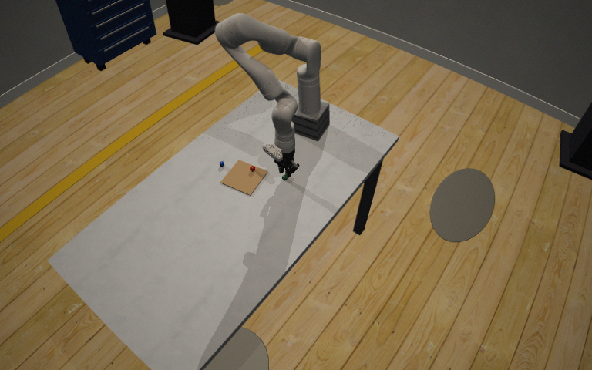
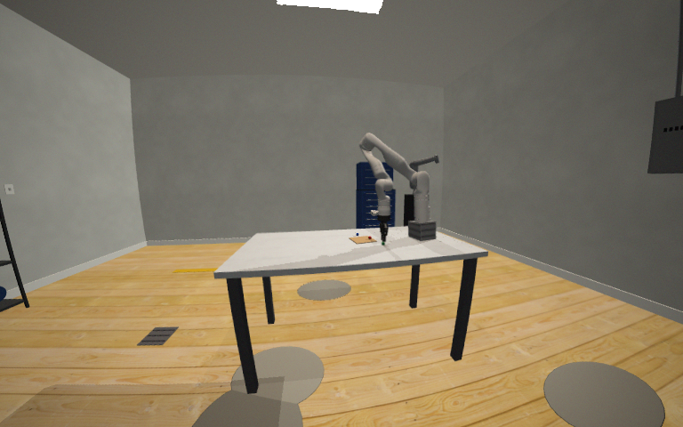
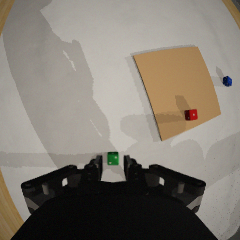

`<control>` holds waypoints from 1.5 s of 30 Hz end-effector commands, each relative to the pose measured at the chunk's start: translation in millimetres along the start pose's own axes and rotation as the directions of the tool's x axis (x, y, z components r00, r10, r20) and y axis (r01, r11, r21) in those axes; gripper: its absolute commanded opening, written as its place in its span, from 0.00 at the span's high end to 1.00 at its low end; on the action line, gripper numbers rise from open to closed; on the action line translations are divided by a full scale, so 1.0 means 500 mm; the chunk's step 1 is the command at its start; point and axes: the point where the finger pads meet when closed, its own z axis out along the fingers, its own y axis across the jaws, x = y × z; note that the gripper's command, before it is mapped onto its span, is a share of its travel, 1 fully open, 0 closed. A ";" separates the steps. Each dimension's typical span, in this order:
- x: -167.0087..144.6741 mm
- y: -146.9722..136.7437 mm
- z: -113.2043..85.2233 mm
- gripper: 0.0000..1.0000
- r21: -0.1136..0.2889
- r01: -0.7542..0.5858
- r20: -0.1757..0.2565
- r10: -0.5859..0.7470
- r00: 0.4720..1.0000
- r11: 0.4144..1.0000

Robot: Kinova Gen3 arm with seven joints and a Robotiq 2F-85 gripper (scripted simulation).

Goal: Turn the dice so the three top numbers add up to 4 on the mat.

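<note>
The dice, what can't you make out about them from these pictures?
- Red die, on the mat: top number too small and blurred in every view.
- Blue die, off the mat: a speck, pips unreadable.
- Green die: wrist view shows two pale pips; the fingers hide its sides and whether they touch it.
- Exterior view: dice are mere dots.
</note>
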 end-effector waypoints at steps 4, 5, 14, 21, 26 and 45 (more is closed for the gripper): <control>0.001 0.000 -0.001 0.69 0.001 0.000 -0.001 0.000 1.000 1.000; 0.001 0.000 -0.001 0.69 0.001 0.000 -0.001 0.000 1.000 1.000; 0.001 0.000 -0.001 0.69 0.001 0.000 -0.001 0.000 1.000 1.000; 0.001 0.000 0.004 0.69 0.000 0.000 -0.001 0.000 1.000 1.000; 0.001 0.000 0.010 0.69 0.000 0.000 -0.001 0.000 1.000 1.000; 0.001 0.000 0.043 0.69 0.001 0.000 -0.001 0.000 1.000 1.000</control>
